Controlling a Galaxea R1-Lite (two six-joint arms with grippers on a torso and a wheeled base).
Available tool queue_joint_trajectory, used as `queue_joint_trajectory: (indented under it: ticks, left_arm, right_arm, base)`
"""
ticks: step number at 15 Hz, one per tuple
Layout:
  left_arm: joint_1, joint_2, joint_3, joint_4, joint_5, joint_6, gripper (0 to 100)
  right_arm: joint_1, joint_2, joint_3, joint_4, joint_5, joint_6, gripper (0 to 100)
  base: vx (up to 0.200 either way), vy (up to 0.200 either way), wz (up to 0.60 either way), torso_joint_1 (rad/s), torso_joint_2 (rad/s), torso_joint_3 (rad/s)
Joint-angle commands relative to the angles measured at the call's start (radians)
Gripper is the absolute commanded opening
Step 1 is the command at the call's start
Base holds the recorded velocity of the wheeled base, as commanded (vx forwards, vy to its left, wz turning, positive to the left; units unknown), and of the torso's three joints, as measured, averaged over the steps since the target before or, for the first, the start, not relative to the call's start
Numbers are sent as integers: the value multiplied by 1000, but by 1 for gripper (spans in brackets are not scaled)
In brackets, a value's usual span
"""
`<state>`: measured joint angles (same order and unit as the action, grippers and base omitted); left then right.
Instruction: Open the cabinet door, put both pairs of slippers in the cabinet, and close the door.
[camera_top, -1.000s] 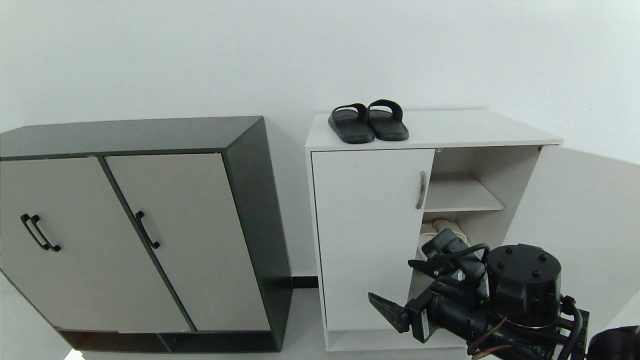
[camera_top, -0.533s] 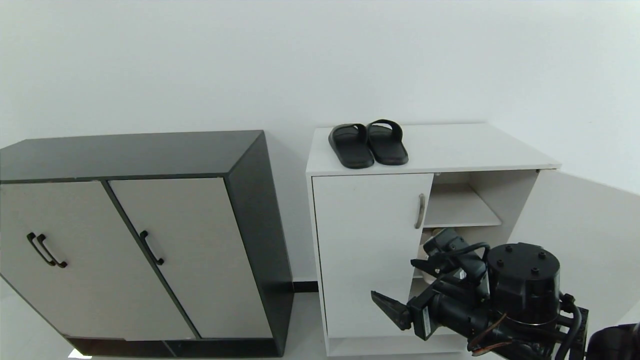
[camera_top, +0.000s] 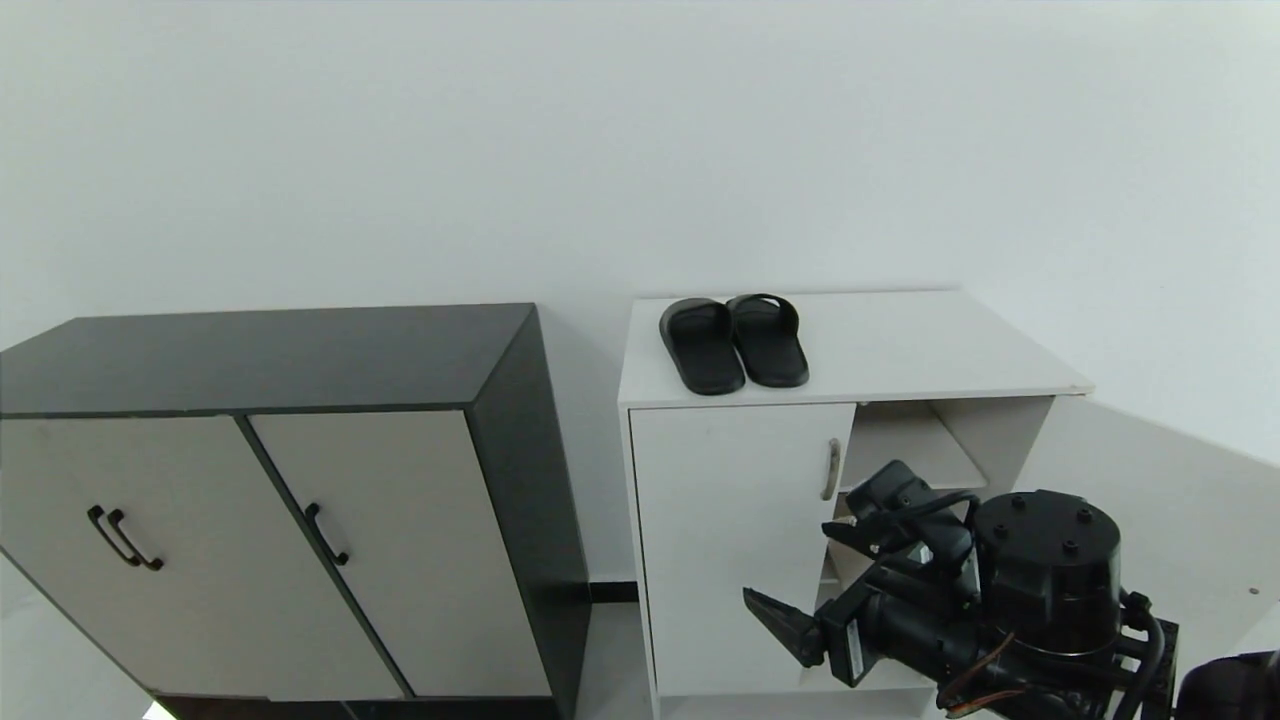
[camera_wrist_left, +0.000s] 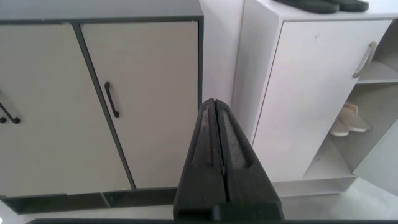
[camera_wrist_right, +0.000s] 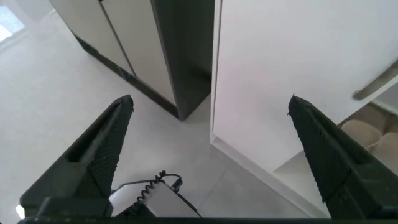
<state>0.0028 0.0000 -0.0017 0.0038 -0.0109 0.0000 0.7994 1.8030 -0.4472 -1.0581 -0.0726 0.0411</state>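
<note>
A pair of black slippers (camera_top: 735, 342) lies on top of the white cabinet (camera_top: 900, 345). The cabinet's left door (camera_top: 730, 540) is closed; the right half stands open, with an inner shelf (camera_top: 905, 445) showing. A beige pair of slippers (camera_wrist_left: 348, 118) rests on the cabinet's lower level, also seen as beige slippers (camera_wrist_right: 373, 134) past the door's edge. My right gripper (camera_top: 812, 578) hangs open and empty low in front of the white cabinet, its fingers spread wide in the right wrist view (camera_wrist_right: 210, 99). My left gripper (camera_wrist_left: 215, 106) is shut on nothing and points towards the gap between the two cabinets.
A black cabinet (camera_top: 260, 360) with two closed grey doors stands left of the white one, a narrow gap between them. A white wall runs behind both. Pale floor (camera_wrist_right: 74, 81) lies in front, with a coiled cable (camera_wrist_right: 155, 183) low down.
The whole head picture has shifted: both cabinets now sit lower and the wall takes more room, so the camera moved. The right gripper keeps its place in the picture, still open.
</note>
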Motion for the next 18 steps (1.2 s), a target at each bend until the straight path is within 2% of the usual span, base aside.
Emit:
queue_joint_trajectory:
  ticks: [1, 3, 4, 6, 9, 10, 18]
  left_arm:
    - [0, 0, 0, -1, 0, 0, 0]
    - [0, 0, 0, 1, 0, 2, 0]
    - [0, 0, 0, 1, 0, 3, 0]
    - [0, 0, 0, -1, 0, 6, 0]
    - [0, 2, 0, 1, 0, 6, 0]
    - [0, 2, 0, -1, 0, 6, 0]
    - [0, 0, 0, -1, 0, 3, 0]
  right_arm:
    - [15, -5, 36, -23, -1, -75, 100]
    - [18, 9, 96, -169, -3, -167, 100]
    - [20, 13, 90, -195, -15, -175, 100]
    - [20, 7, -11, -143, -159, -159, 100]
    - [20, -33, -143, 92, -200, 3, 100]
    - [21, -37, -163, 125, -227, 20, 100]
    - [34, -37, -166, 128, -248, 22, 100]
  base:
    - [0, 0, 0, 295, -579, -295]
    - [0, 0, 0, 198, -398, -193]
    - [0, 0, 0, 90, -154, -76]
    - [0, 0, 0, 31, -52, -23]
    - [133, 0, 0, 5, -3, 0]
    - [200, 0, 0, -7, -7, 2]
    - [200, 0, 0, 7, 1, 4]
